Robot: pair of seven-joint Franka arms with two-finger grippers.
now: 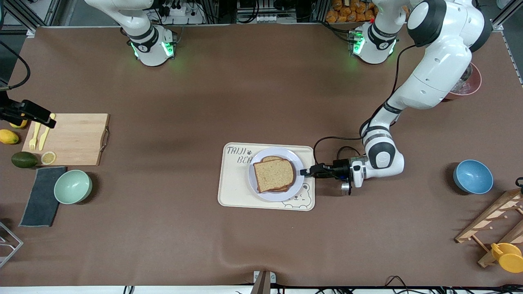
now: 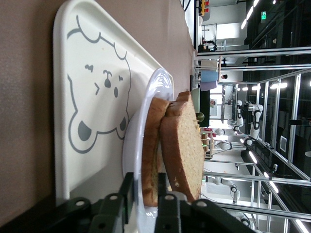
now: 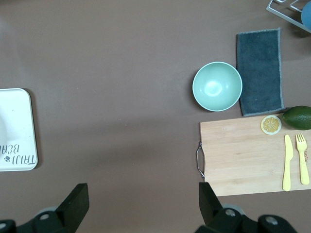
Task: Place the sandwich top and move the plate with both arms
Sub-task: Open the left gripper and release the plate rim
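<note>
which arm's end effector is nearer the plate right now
Left. The left end effector sits at the rim of the plate, on the side toward the left arm's end of the table. The right end effector hangs over bare table beside the cutting board.

Even bright overhead light; soft shadows on bench (image 1: 261, 102); left wrist view foreground blurred, ceiling lamps glaring.
</note>
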